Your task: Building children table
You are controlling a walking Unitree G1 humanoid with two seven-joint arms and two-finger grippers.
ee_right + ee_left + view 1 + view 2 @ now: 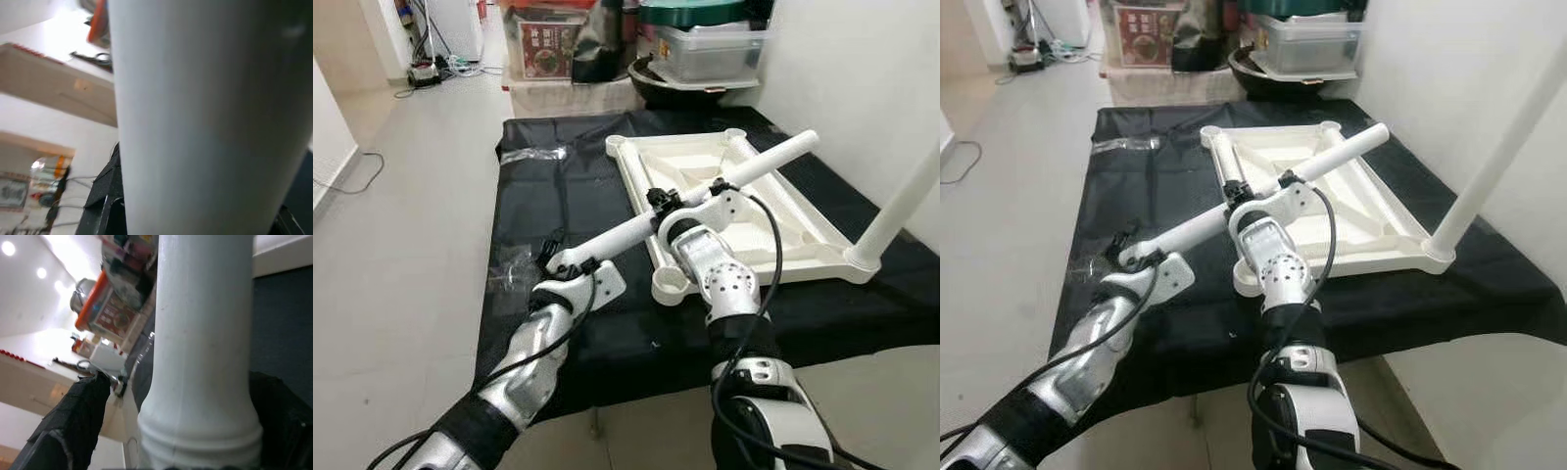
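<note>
The right [668, 200] gripper alone clamps one long white plastic table leg [724, 179] above the black cloth [538, 206]. The upturned white plastic tabletop [783, 220] lies near the cloth's right edge, another leg [901, 206] upright in its near right corner.

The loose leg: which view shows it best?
Left eye view: the whole leg shows, held over the tabletop by the right tool. Right eye view shows much the same; wrist views show close-up sections.
</note>
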